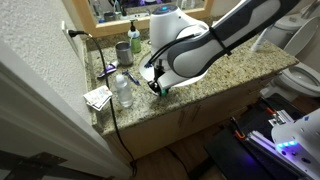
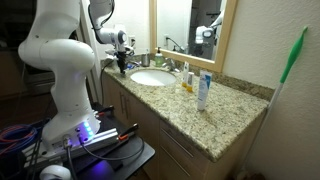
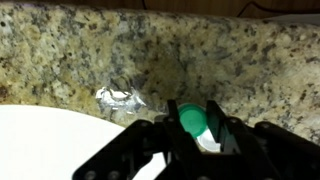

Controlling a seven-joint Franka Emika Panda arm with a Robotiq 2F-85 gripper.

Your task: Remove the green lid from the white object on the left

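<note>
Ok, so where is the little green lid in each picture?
Wrist view: the green lid is low in the middle, between the fingers of the claw.
In an exterior view: a tiny green speck at the claw tip, left of centre.
In an exterior view: too small to tell, by the claw, upper left.
Shared landmark: the granite counter.

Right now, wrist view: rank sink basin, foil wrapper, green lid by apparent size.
1. white sink basin, largest, though cropped by the frame.
2. crumpled foil wrapper.
3. green lid, partly hidden by the tool; it looks close to the wrapper and sits nearer the camera, so 2 versus 3 is unsure.
</note>
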